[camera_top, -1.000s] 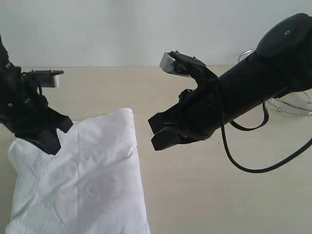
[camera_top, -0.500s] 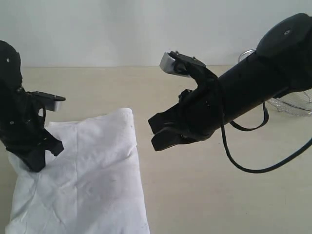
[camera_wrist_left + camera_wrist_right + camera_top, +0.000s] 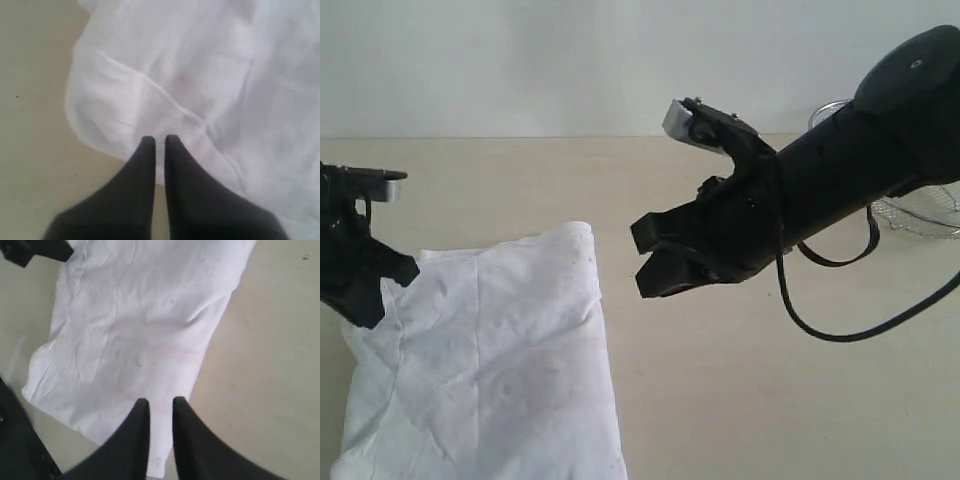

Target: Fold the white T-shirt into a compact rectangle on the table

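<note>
Exterior view: white T-shirt (image 3: 490, 360) lies between the jaws.

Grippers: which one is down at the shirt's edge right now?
The left gripper: its jaws are shut and its tips are at the left edge of the white T-shirt. The right gripper is off the shirt's other side, above the table, holding nothing.

Shirt (image 3: 490, 370) flat on bench (image 3: 740, 400), near left. Left pincer (image 3: 385, 295) at shirt's far left edge, whether touching unclear. Right pincer (image 3: 642, 262) above bench, just right of shirt's far right corner, apart from it. Basket (image 3: 910, 215) on bench, far right, behind right arm (image 3: 850, 170).
</note>
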Controlling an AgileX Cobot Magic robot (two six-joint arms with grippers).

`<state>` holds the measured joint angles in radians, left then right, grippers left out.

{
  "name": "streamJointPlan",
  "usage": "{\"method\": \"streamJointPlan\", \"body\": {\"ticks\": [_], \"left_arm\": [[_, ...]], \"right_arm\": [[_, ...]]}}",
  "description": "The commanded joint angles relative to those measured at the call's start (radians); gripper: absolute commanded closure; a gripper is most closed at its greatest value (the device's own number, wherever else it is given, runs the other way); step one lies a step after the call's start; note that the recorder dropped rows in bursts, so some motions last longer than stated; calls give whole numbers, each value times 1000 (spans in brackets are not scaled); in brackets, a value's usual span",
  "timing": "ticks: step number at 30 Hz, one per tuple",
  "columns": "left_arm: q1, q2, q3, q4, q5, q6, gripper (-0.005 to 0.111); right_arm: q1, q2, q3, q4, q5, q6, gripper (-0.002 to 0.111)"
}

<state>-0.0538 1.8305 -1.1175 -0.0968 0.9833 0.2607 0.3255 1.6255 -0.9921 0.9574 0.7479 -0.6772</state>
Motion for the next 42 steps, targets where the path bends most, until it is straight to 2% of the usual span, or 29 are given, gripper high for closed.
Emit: {"method": "streamJointPlan", "body": {"ticks": [1, 3, 6, 11, 16, 21, 24, 30, 38, 42], "left_arm": [[2, -112, -25, -146, 7, 33, 102], [2, -162, -25, -207, 3, 72, 102], [2, -240, -25, -279, 11, 98, 102], [16, -367, 17, -288, 15, 98, 102], [102, -511, 102, -379, -40, 108, 102], [192, -614, 254, -582, -92, 226, 102], [222, -617, 343, -686, -117, 328, 102], [222, -543, 478, -684, -237, 412, 102], [222, -414, 496, -681, -314, 412, 102], [222, -357, 496, -629, -336, 412, 102]], "right_arm": [[-76, -7, 4, 4, 8, 22, 63], [-109, 1, 4, 10, 21, 26, 54], [-132, 43, 2, 29, 56, 19, 56], [-132, 200, -62, 100, 222, -79, 55], [-134, 304, -161, 139, 289, -155, 55], [-134, 399, -243, 160, 323, -188, 55], [-134, 459, -277, 206, 351, -230, 55], [-134, 544, -288, 293, 363, -318, 55], [-123, 601, -288, 335, 342, -353, 55], [-103, 601, -288, 361, 285, -355, 55]]}}
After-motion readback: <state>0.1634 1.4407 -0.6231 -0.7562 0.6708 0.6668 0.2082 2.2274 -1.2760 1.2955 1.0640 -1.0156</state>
